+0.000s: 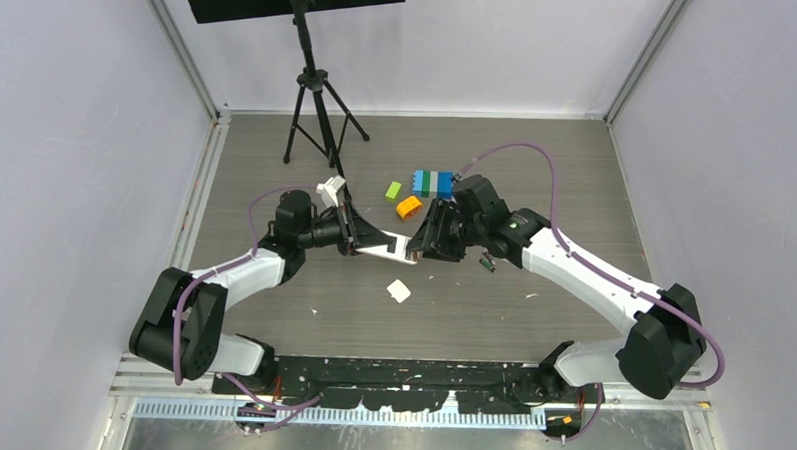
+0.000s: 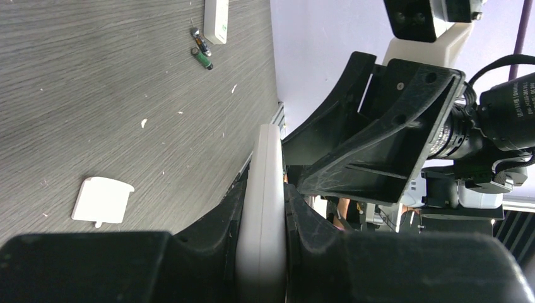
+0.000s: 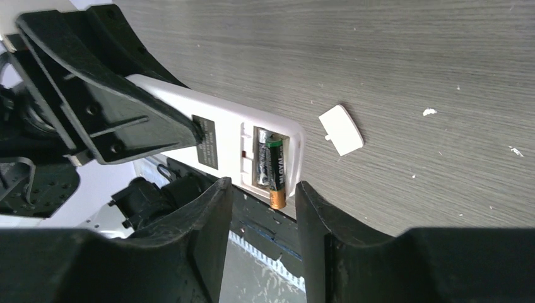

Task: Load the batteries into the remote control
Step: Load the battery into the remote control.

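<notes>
My left gripper (image 1: 364,242) is shut on a white remote (image 1: 386,248), gripped by its front and back faces and held above the table. Its battery bay is open in the right wrist view (image 3: 252,148). One battery (image 3: 274,172) lies in the bay with its orange end sticking past the remote's end, and a second one (image 3: 261,158) sits beside it. My right gripper (image 3: 263,186) is open and empty, its fingers either side of the protruding battery without touching it. Loose batteries (image 2: 202,53) lie on the table beside a second white remote (image 2: 216,19).
The white battery cover (image 1: 399,290) lies on the table below the remote; it also shows in both wrist views (image 2: 101,200) (image 3: 341,129). Green (image 1: 393,191), orange (image 1: 408,206) and blue toy blocks (image 1: 433,182) lie behind the grippers. A black tripod (image 1: 314,102) stands at the back left.
</notes>
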Motion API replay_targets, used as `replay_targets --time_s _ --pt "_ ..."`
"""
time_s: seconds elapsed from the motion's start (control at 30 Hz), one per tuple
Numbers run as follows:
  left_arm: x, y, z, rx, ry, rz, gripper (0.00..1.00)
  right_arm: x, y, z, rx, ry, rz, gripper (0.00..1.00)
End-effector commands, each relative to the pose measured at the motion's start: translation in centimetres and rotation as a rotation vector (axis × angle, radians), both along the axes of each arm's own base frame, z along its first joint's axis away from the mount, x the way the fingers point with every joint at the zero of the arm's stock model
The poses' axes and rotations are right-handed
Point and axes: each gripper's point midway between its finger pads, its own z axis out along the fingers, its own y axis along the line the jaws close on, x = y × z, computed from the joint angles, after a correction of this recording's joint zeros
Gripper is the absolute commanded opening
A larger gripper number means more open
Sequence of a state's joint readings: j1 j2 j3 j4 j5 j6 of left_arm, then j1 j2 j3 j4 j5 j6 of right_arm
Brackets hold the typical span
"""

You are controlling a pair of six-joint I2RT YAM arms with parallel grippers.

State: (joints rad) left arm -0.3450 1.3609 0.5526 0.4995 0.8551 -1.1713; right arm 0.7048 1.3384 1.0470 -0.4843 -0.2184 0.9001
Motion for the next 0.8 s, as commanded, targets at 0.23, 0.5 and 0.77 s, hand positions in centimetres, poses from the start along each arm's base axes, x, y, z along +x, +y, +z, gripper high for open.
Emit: replay_targets --time_s 0.23,0.5,0.77 --pt "-0.2 -0.3 1.2 -0.032 -0.055 -0.024 0.0 0.7 0.5 1.1 0.051 -0.031 -0.018 0.2" --pt "-0.1 -0.3 1.3 -0.033 -0.059 -0.022 0.0 0.4 0.6 -0.3 0.029 0.007 -0.003 0.19" --pt "0.2 -0.3 1.2 -0.029 -0.06 -0.017 0.0 -0.2 0.8 -1.3 0.015 0.063 0.016 0.04"
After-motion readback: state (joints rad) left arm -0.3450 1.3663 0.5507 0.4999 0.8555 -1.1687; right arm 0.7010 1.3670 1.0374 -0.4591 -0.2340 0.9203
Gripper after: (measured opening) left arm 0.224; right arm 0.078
